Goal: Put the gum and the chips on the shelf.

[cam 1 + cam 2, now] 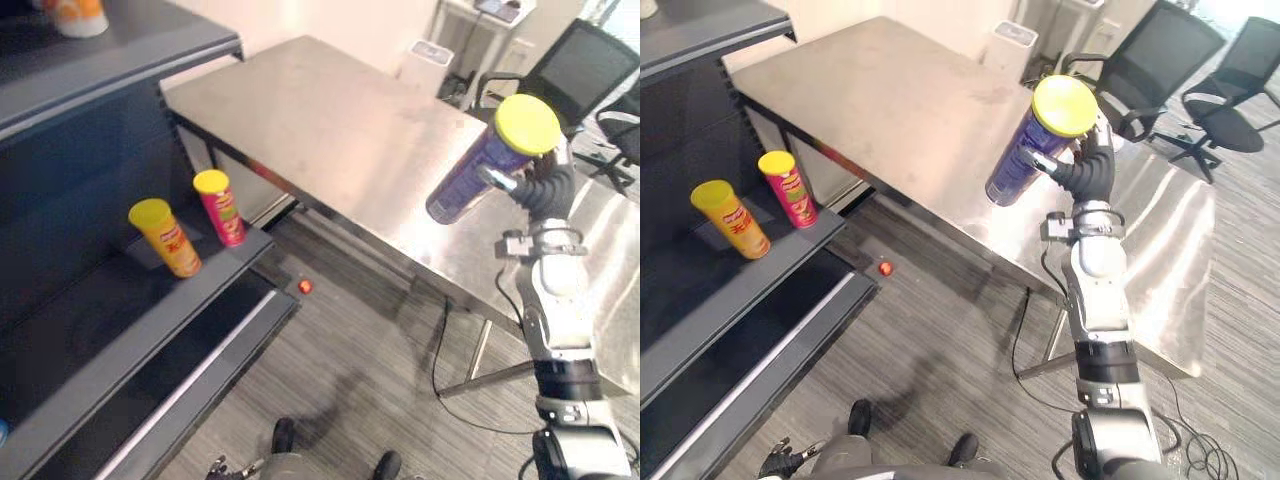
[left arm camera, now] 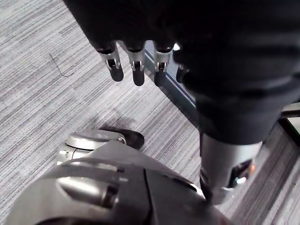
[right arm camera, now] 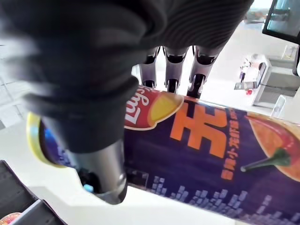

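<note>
My right hand [image 1: 540, 185] [image 1: 1088, 170] is shut on a purple chips can [image 1: 480, 160] [image 1: 1035, 140] [image 3: 201, 168] with a yellow lid, held tilted in the air above the steel table [image 1: 330, 120]. Its fingers [image 3: 172, 70] and thumb [image 3: 93, 159] wrap the can in the right wrist view. A yellow chips can [image 1: 165, 238] [image 1: 730, 220] and a red chips can [image 1: 220, 207] [image 1: 788, 188] stand side by side on the dark shelf [image 1: 120, 320]. My left hand [image 2: 136, 65] hangs low over the striped floor with its fingers straight and nothing in it.
The shelf unit has an upper board [image 1: 110, 50] with an orange-and-white thing [image 1: 75, 15] on it. A small red object [image 1: 304, 286] lies on the floor by the shelf. Black office chairs [image 1: 1170, 60] and a white bin [image 1: 1010, 45] stand behind the table.
</note>
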